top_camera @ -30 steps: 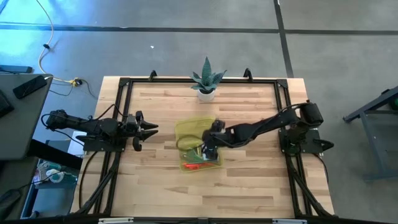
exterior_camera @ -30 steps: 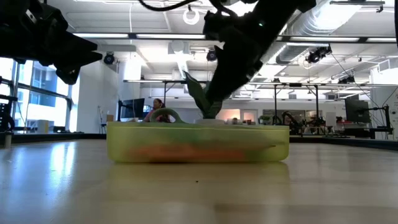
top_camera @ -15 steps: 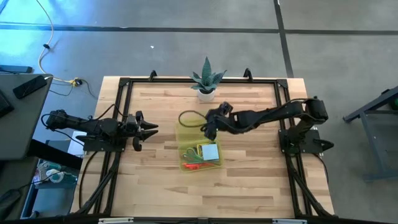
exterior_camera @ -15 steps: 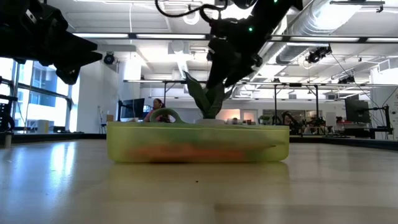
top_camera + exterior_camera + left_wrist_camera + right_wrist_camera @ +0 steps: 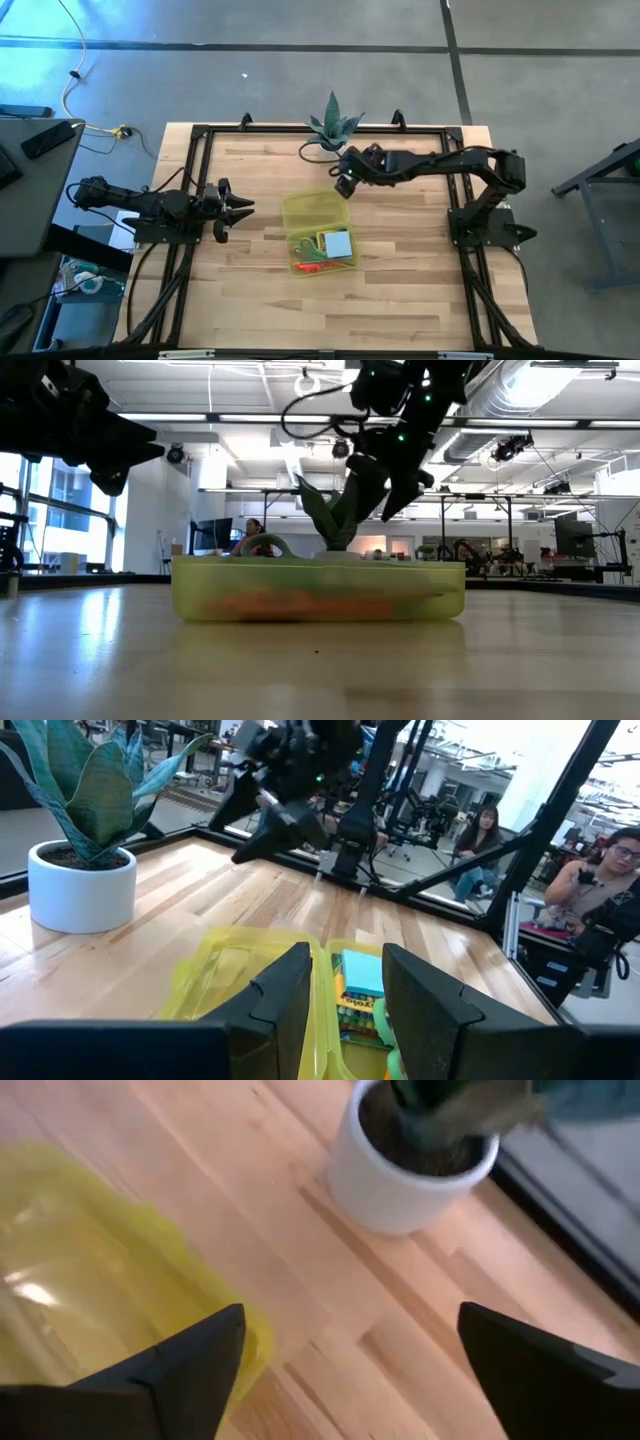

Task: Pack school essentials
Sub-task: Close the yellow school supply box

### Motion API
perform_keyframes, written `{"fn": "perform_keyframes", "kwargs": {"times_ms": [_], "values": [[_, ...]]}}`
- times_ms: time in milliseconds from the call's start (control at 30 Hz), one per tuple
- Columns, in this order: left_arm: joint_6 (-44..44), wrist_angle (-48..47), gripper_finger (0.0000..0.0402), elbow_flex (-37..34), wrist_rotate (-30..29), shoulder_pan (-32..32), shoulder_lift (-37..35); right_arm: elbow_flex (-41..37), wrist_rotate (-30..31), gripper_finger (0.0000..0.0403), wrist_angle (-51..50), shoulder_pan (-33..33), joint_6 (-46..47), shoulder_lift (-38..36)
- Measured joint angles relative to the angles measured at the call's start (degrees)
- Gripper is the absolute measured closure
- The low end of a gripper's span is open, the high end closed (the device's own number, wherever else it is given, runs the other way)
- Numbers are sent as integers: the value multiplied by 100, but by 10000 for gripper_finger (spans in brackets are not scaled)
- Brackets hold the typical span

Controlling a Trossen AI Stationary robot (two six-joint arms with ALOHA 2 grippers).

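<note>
The right arm's dark pincer [image 5: 345,181] hovers at the far middle, fingers spread wide. The left arm's dark pincer [image 5: 240,207] waits at the left, parted.

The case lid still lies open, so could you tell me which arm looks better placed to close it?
Probably the right: its open claw hovers just beyond the lid, by the plant. The left claw waits at the table's left side, farther off.

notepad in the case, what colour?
Light blue notepad; it shows best in the high view, lying in the yellow-green case.
</note>
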Motion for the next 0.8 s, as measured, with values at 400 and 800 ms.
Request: {"fn": "perform_keyframes", "kwargs": {"times_ms": [400,800], "values": [[243,17,287,0,-135,1,0,-362,-608,153,46,-291,499,151],[253,208,287,0,-330,0,1,-1304,-849,201,1250,-61,1360,151]]}}
